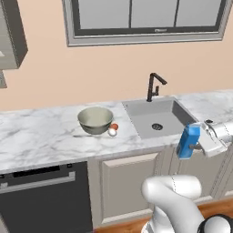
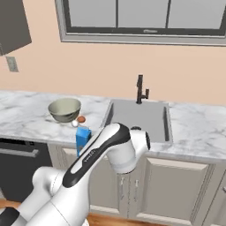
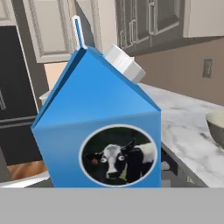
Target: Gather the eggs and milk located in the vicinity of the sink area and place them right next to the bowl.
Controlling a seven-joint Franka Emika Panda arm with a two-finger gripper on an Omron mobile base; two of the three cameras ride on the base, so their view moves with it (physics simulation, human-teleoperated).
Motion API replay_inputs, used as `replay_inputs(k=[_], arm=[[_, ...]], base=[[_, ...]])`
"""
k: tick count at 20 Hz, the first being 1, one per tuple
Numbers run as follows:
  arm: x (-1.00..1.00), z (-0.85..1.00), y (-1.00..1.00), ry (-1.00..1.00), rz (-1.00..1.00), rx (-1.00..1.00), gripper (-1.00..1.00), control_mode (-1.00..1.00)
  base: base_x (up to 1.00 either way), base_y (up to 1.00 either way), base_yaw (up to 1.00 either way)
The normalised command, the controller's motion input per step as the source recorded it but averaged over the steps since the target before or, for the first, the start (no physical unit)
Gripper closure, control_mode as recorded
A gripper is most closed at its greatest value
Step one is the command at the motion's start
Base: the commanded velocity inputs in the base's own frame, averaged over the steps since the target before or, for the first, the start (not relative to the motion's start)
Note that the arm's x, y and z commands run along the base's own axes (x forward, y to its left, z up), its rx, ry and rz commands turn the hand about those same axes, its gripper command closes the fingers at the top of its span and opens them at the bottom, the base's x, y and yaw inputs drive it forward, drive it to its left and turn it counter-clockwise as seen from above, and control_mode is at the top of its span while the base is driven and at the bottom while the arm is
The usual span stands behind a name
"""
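Observation:
My gripper (image 1: 195,146) is shut on the milk (image 1: 188,141), a blue carton with a white cap and a cow picture (image 3: 117,156). It holds the carton upright in the air, in front of the counter edge by the sink (image 1: 157,119). From the right base the milk (image 2: 82,139) shows just behind my arm. The grey-beige bowl (image 1: 95,119) stands on the counter left of the sink. Two eggs lie against its right side, an orange-brown egg (image 1: 114,127) and a white egg (image 1: 112,132). The bowl (image 2: 64,109) and eggs (image 2: 81,119) are also seen from the right.
A black faucet (image 1: 154,86) rises behind the basin. The marble counter (image 1: 41,136) runs left and right. Below it are a dark dishwasher (image 1: 43,195) and beige cabinet doors (image 1: 129,182). A window sits above the sink, and a wall cabinet (image 1: 11,32) hangs upper left.

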Motion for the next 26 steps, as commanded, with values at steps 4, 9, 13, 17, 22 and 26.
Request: replay_inputs(k=[4,9,13,17,22,26], arm=[[0.00,0.00,0.00,0.00,0.00,0.00,1.00,1.00],[0.00,0.00,0.00,0.00,0.00,0.00,1.00,1.00],[0.00,0.00,0.00,0.00,0.00,0.00,1.00,1.00],[0.00,0.00,0.00,0.00,0.00,0.00,1.00,1.00],[0.00,0.00,0.00,0.00,0.00,0.00,1.00,1.00],[0.00,0.00,0.00,0.00,0.00,0.00,1.00,1.00]], base=[[0.05,1.00,0.00],[0.35,0.26,0.00],[0.54,-0.16,0.00],[0.57,-0.08,0.00],[0.68,-0.17,0.00],[0.74,-0.35,0.01]])
